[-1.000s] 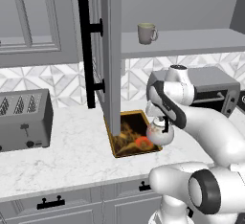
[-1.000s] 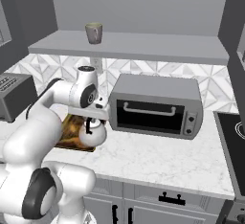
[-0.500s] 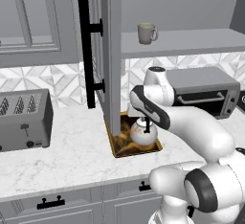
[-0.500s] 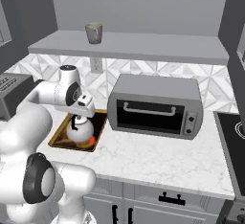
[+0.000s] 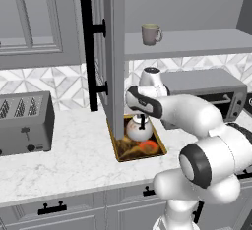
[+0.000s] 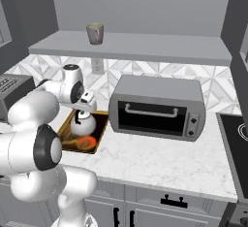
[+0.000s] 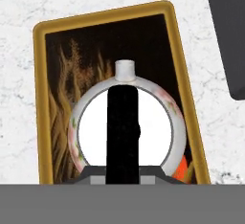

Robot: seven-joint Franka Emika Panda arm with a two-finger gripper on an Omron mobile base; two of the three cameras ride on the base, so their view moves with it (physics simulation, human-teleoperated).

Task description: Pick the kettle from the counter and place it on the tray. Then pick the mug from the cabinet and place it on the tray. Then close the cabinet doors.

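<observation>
White arm's end effector [image 5: 142,119] closed on kettle [image 5: 139,129] handle, kettle over tray [image 5: 119,150] on marble table [image 5: 69,162]; mug [image 5: 151,34] on cabinet shelf [image 5: 197,43]; door [image 5: 112,52] open

- You have the tray [image 5: 123,151] lying on the desk [image 5: 69,165], just below the open cabinet door [image 5: 112,52].
- The kettle [image 5: 139,129] is over the tray's middle, under the gripper [image 5: 142,121].
- To your left of the tray, well apart, stands the toaster [image 5: 24,123].
- To your right, just beside the tray, sits the oven [image 6: 157,107].
- Above, the mug [image 5: 151,34] stands on the cabinet shelf [image 5: 197,44].
- Drawers [image 5: 54,209] run below the desk's front edge.
</observation>
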